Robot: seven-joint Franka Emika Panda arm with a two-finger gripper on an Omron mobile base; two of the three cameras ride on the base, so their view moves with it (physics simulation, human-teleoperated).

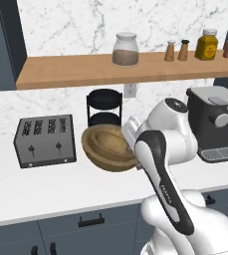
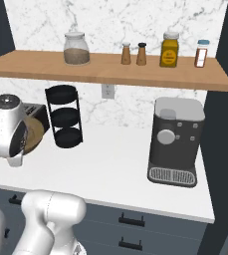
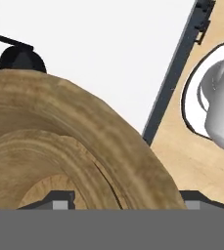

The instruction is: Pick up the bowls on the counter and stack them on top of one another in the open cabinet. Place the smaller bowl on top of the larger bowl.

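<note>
The larger bowl, wide and of brown grained wood, hangs tilted just above the counter between the toaster and my arm. My gripper is shut on its right rim. In the right base view the larger bowl peeks out behind my white hand. In the hand view its grained outer wall lies between my fingertips. The open cabinet is the light wooden shelf board higher up on the marble wall. The smaller bowl sits inside the larger bowl.
A grey toaster stands left of the bowl, a black three-tier stand behind it, a coffee machine to the right. On the shelf's right half are a glass jar and several spice bottles; its left end is bare.
</note>
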